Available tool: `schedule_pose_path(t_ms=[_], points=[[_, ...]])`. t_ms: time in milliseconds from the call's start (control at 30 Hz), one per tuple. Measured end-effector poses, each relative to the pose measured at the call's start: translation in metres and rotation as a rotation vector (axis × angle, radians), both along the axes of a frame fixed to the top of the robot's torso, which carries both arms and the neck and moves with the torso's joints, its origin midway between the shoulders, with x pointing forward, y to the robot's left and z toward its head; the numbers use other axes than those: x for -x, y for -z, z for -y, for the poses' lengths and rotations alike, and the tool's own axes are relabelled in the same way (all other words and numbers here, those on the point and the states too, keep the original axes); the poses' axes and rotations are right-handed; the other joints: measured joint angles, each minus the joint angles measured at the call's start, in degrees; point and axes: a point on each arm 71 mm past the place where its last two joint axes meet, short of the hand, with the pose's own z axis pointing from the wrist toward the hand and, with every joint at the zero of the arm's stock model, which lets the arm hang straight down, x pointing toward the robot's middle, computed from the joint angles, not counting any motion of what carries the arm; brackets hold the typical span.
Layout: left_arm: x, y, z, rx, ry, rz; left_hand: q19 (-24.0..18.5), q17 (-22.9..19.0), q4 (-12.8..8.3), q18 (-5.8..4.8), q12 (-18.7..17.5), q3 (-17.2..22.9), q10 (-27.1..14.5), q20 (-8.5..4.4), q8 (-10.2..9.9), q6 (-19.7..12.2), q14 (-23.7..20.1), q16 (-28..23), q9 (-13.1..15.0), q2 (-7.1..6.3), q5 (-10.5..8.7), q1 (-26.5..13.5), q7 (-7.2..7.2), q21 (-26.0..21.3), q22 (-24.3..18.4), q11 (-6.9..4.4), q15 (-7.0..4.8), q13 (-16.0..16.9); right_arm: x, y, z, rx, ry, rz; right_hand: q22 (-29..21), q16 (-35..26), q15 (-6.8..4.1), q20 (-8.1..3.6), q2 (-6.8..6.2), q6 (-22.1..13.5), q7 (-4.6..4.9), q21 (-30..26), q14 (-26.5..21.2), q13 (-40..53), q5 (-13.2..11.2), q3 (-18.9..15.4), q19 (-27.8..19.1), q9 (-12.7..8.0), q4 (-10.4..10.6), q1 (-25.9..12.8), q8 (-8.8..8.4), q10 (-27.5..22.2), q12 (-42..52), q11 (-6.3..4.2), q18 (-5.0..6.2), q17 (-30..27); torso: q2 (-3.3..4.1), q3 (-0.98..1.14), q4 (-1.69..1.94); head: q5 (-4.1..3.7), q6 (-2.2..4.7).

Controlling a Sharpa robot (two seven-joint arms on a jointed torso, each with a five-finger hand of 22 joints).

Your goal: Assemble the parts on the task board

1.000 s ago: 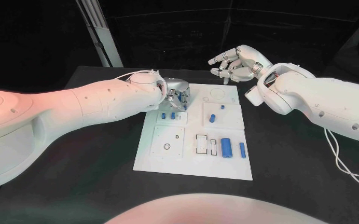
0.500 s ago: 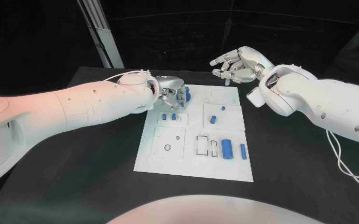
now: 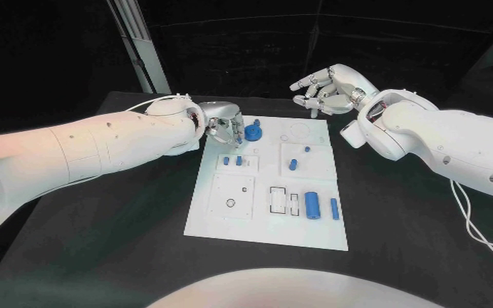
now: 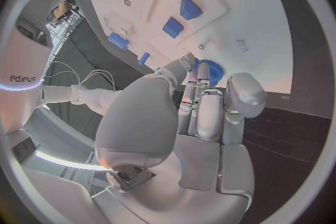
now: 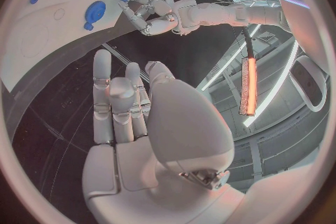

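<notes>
**Ana:** Head view first: where does the job stand?

**Ben:** The left hand (image 3: 224, 128) sits at the far left corner of the task board (image 3: 228, 224), its fingertips pinched together just beside a round blue part (image 3: 253, 132) seated there. It holds a small blue part between its fingertips. My guess is that the round piece is placed and the hand is on the next step.

**Ana:** And the right hand (image 3: 327, 91)?

**Ben:** Raised beyond the board's far edge, above the desk (image 3: 123, 208), fingers spread, empty.

**Ana:** What's left?

**Ben:** Two small blue pegs (image 3: 232, 160) stand near the left hand, two more pieces (image 3: 293, 162) lie mid-board, and a thick cylinder (image 3: 311, 204) with a thin pin (image 3: 334, 208) lies at the near right. The next move likely calls for a fine pinch on the held part and alignment with an open slot.

**Ana:** Any writing?

**Ben:** The left wrist view shows lettering on an arm (image 4: 24, 79), seen upside down; likely the maker's name. Another fragment in the right wrist view is too cropped to read.
</notes>
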Motion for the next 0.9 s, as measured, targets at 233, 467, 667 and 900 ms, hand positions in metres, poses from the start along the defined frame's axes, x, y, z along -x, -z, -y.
schedule_pose_path(t_ms=[233, 467, 667, 900], points=[[-0.0005, 0.0013, -0.0026, -0.012, -0.005, -0.024, 0.0, -0.2, 0.0, 0.0, 0.0, 0.0, 0.0, 0.0, 0.0, 0.0, 0.0, 0.0, 0.0, 0.0, 0.0, 0.0, 0.0, 0.0, 0.0, 0.0, 0.0, 0.0, -0.0002, 0.0001, 0.0001, 0.0, 0.0, 0.0, 0.0, 0.0, 0.0, 0.0, 0.0, 0.0, 0.0, 0.0, 0.0, 0.0, 0.0, 0.0, 0.0, 0.0, 0.0, 0.0, 0.0, 0.0, 0.0, 0.0, 0.0, 0.0, 0.05, 0.0, -0.07, 0.02, -0.07], [-0.002, 0.0037, -0.0033, -0.03, -0.01, -0.048, 0.0, -0.3, 0.0, 0.0, 0.0, 0.0, 0.0, 0.0, 0.0, 0.0, 0.0, 0.0, 0.0, 0.0, 0.0, 0.0, 0.0, 0.0, 0.0, 0.0, 0.0, 0.0, -0.0002, 0.0001, -0.0001, 0.0, 0.0, 0.0, 0.0, 0.0, 0.0, 0.0, 0.0, 0.0, 0.0, 0.0, 0.0, 0.0, 0.0, 0.0, 0.0, 0.0, 0.0, 0.0, 0.0, 0.0, 0.0, 0.0, 0.0, 0.0, 0.07, 0.01, -0.14, 0.03, -0.11], [-0.0034, 0.0054, -0.0027, -0.043, -0.014, -0.064, 0.0, -0.3, 0.0, 0.0, 0.0, 0.0, 0.0, 0.0, 0.0, 0.0, 0.0, 0.0, 0.0, 0.0, 0.0, 0.0, 0.0, 0.0, 0.0, 0.01, 0.0, 0.0, -0.0002, 0.0002, -0.0004, 0.0, 0.0, 0.0, 0.0, 0.0, 0.0, 0.0, 0.0, 0.0, 0.0, 0.0, 0.0, 0.0, 0.0, 0.0, 0.0, 0.0, 0.0, 0.0, 0.0, 0.0, 0.0, 0.0, 0.0, 0.0, 0.07, 0.02, -0.14, 0.04, -0.15], [-0.0044, 0.0073, 0.0006, -0.053, -0.011, -0.078, 0.0, -0.4, -0.2, 0.0, -0.3, 0.1, 0.0, 0.0, 0.0, 0.0, 0.0, 0.0, 0.0, 0.0, 0.0, 0.0, 0.0, 0.0, 0.0, 0.01, 0.0, 0.0, -0.0003, 0.0002, -0.001, 0.0, -0.001, 0.0, 0.0, 0.0, 0.0, 0.0, 0.0, 0.0, 0.0, 0.0, 0.0, 0.0, 0.0, 0.0, 0.0, 0.0, 0.0, 0.0, 0.0, 0.0, 0.0, 0.0, 0.0, 0.0, 0.05, 0.02, -0.14, 0.02, -0.18]])
